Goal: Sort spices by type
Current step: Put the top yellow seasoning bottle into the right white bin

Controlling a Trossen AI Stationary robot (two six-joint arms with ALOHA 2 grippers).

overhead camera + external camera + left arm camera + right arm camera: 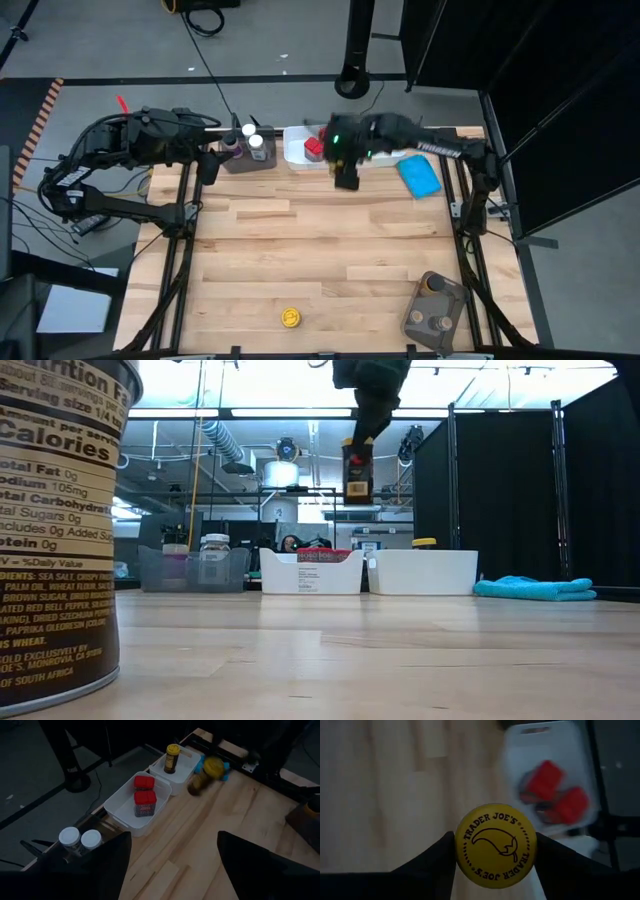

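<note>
One yellow-lidded jar [496, 845] clamped in right hand [495, 851], apparently airborne.

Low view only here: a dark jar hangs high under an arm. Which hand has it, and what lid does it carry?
Observer: The right hand grips it. The small dark jar has a round yellow lid.
Operator: Where over the table?
Observer: At the far edge, beside the white plastic tub holding two red square-capped jars.
Operator: Any matching jar sorted yet?
Observer: One yellow-lidded dark jar stands in the next white tub.
</note>
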